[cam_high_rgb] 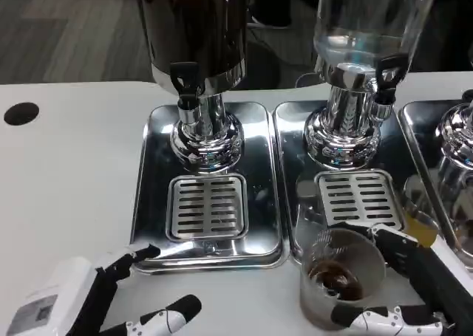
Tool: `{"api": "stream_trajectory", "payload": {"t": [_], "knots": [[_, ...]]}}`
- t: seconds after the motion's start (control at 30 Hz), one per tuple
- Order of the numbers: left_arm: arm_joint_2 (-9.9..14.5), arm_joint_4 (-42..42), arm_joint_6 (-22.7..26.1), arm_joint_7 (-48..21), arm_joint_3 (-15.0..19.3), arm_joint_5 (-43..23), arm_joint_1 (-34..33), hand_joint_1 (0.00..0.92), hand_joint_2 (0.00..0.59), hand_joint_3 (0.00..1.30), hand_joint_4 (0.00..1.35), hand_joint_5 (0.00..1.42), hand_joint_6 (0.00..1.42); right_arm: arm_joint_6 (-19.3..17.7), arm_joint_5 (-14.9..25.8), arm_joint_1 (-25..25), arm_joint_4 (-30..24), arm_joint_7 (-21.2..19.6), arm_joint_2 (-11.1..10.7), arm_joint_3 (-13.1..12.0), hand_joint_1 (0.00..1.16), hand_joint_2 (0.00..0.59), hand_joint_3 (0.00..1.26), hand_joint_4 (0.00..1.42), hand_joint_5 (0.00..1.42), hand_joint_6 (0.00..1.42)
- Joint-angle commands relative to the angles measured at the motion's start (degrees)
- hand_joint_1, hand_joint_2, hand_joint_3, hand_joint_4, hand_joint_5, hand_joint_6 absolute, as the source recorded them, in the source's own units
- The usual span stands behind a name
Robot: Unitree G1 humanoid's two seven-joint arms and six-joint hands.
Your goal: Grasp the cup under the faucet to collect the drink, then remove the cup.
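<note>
Right hand (pixel 414 292) wrapped around a clear cup (pixel 341 277) of dark drink, off the drip tray (pixel 347 196) near the table's front edge, left hand (pixel 103 295) empty, fingers spread, beside the dark dispenser's tray (pixel 155 203)

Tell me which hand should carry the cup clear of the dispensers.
Right. The right hand already grips the clear cup with dark drink in it, by the middle drip tray; the left hand rests open, away from it.

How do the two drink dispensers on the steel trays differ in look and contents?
The left dispenser has a dark tank, while the middle dispenser has a clear tank through which you can see. Each one stands at the back of its tray. Both have shiny chrome bases, black tap handles and slotted drip grilles.
</note>
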Motion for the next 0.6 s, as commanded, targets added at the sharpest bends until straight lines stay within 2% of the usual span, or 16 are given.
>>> {"api": "stream_trajectory", "payload": {"t": [0.03,0.43,0.6], "knots": [[0.71,0.27,0.07,-0.93,0.54,-0.60,-0.15,0.024,0.096,0.29,0.25,0.32,0.34,-2.91,-1.59,-1.49,1.43,-2.03,0.33,0.39,0.79,0.105,0.39,0.37,0.41,0.19],[1.10,0.61,-0.14,-1.84,1.14,-1.78,-0.82,0.024,0.096,0.29,0.25,0.32,0.34,-6.90,-7.97,-2.64,4.09,-6.85,-1.06,1.23,0.79,0.105,0.40,0.37,0.41,0.18],[1.36,0.79,0.09,-1.99,1.02,-2.08,-1.18,0.024,0.091,0.29,0.25,0.32,0.34,-7.44,-9.87,-2.75,4.29,-8.45,-1.76,1.90,0.77,0.110,0.37,0.34,0.38,0.13]]}}
